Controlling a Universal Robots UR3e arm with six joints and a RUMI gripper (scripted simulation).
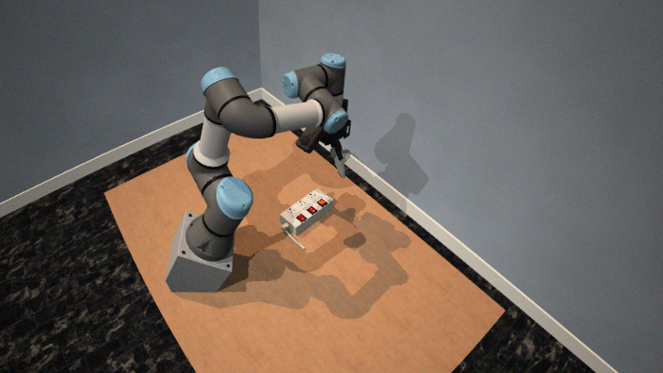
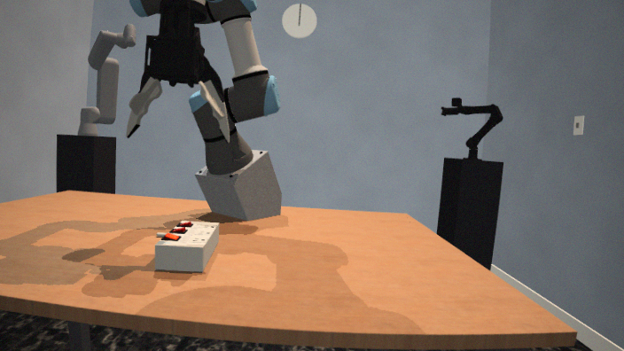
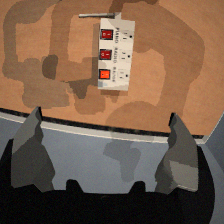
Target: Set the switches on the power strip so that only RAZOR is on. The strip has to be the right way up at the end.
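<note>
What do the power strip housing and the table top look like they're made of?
Power strip: likely moulded plastic, matte light grey, with flat uniform faces and red rocker switches. Table top: apparently wood or laminate, orange-brown, smooth, low sheen.

Arm raised, elbow bent; pincer (image 2: 177,111) spread wide (nothing gripped), pointing downward.

A wooden table (image 1: 386,325) with an orange-brown top carries two things; a white power strip (image 1: 307,212) lies near the middle, switches up, nearer the long edge by the wall, its short cord (image 1: 294,239) resting on the wood; the arm's grey base block (image 1: 176,275) sits near the opposite long edge; broad shadows fall across the surface.
</note>
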